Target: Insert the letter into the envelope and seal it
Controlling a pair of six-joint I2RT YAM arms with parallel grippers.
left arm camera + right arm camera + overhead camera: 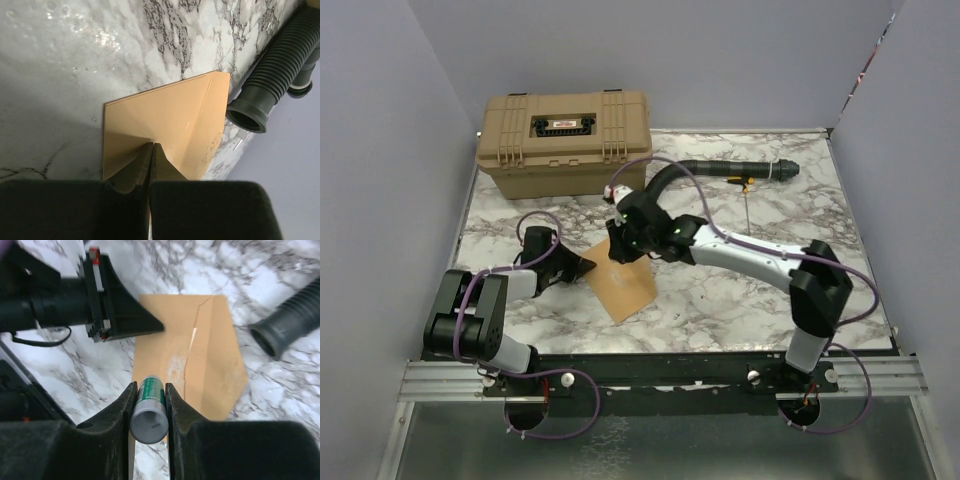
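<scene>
Envelope pinched by left pincer; right pincer grips glue stick.

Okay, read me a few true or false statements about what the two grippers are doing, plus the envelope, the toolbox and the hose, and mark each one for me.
1. The right gripper holds a green-labelled tube between its fingers. True.
2. The lid of the tan toolbox stands open. False: the lid is closed.
3. The left gripper, its fingers together, touches the envelope. True.
4. The black hose lies across the envelope. False: the hose lies apart from it, on the far right part of the marble table.
</scene>
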